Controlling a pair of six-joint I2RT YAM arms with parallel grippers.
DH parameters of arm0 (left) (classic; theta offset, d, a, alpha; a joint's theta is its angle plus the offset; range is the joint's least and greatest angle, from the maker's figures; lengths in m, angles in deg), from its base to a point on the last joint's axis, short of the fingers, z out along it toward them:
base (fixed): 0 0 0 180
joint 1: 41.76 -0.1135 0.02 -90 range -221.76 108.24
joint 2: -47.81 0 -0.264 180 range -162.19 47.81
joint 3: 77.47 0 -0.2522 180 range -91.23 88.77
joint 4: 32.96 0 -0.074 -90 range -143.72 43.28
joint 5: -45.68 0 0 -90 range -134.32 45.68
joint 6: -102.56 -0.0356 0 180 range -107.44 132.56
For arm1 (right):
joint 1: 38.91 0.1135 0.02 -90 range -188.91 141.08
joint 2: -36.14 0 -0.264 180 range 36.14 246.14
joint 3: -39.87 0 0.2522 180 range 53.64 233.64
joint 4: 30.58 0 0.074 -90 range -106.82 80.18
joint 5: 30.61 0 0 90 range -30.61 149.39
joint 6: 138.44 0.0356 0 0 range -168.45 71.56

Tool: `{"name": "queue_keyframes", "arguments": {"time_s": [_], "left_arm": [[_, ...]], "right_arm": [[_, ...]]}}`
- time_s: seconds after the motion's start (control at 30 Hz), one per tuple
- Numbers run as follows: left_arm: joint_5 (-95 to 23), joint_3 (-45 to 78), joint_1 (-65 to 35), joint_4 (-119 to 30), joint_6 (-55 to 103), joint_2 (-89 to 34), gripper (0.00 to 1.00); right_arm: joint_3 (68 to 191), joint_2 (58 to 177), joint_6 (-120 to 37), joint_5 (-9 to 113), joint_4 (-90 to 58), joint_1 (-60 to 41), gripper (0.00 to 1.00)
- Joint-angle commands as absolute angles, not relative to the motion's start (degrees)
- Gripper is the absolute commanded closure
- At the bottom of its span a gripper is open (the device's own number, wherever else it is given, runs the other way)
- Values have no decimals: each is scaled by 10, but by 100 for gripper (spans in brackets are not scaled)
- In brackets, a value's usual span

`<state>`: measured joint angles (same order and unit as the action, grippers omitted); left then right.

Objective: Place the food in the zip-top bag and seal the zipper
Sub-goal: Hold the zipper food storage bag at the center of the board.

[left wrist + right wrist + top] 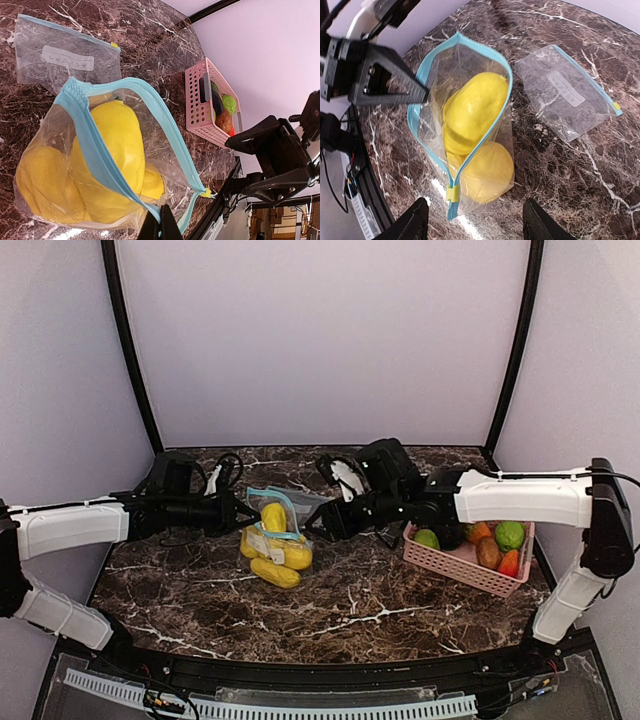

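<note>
Two pads of your left end effector are pressed together on the blue zipper rim of the bag, whose mouth gapes open. Your right end effector is spread wide, and the zipper's yellow-tabbed end lies just ahead of its fingertips. Inside the bag sits the yellow food, several pieces piled together, and the bag rests on the bench. Just beyond it a spare bag lies flat. Well to the right, the pink basket holds other food: green, orange and brown pieces.
</note>
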<state>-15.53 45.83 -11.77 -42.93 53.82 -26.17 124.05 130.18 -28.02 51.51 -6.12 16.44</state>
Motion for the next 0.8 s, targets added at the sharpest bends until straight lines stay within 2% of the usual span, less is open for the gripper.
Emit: {"name": "queue_keyframes", "arguments": {"time_s": [0.0,0.37,0.6,0.7,0.77], "left_arm": [[-159,468,-121,-422,542,-244,99],[-160,468,-121,-431,541,-236,99],[-159,468,-121,-434,539,-237,99],[-159,469,-121,-435,539,-236,99],[-163,468,-121,-440,538,-232,99]], "right_arm": [[1220,1316,-294,516,-100,184,42],[1256,1363,-316,554,-79,216,58],[1258,1366,-321,565,-73,219,85],[1261,1366,-324,569,-72,218,100],[1262,1363,-326,571,-73,218,100]]}}
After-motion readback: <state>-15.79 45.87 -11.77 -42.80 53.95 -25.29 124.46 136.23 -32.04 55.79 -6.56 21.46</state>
